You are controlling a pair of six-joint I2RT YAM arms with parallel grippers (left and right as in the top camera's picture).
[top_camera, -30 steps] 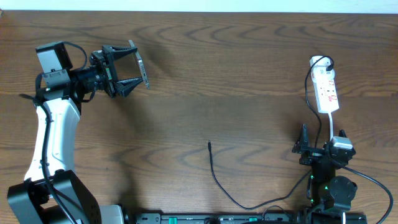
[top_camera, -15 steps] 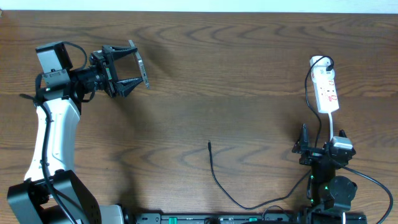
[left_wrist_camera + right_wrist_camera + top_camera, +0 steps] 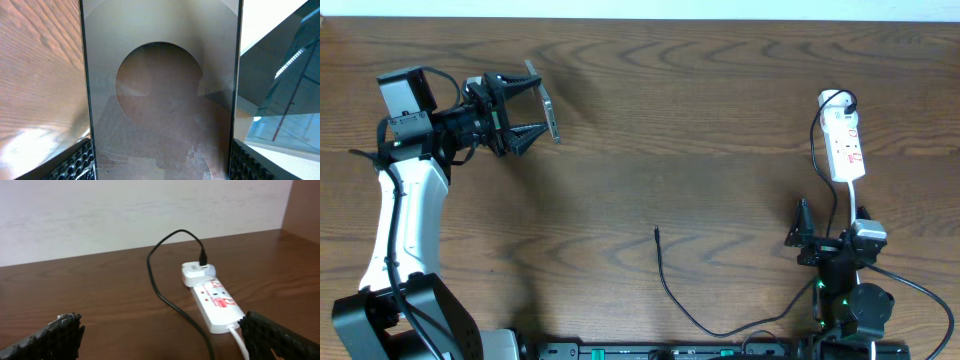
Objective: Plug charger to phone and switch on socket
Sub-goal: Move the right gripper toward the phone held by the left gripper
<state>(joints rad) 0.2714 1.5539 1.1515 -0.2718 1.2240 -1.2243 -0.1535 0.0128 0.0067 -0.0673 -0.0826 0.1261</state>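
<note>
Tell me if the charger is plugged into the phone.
Unplugged. The charger's tip lies loose on the table, apart from the phone in the left gripper.

No writing can be read.
The red markings on the white power strip [image 3: 218, 305] are too small and blurred to make out.

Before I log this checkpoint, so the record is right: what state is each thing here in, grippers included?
flat dark-screened phone: clamped on edge in the left gripper, unplugged
thin black charger cable: tip loose on the wooden table, other end in the white adapter
white power strip with red markings: adapter plugged in, switch position cannot be told
right gripper: open, empty
</note>
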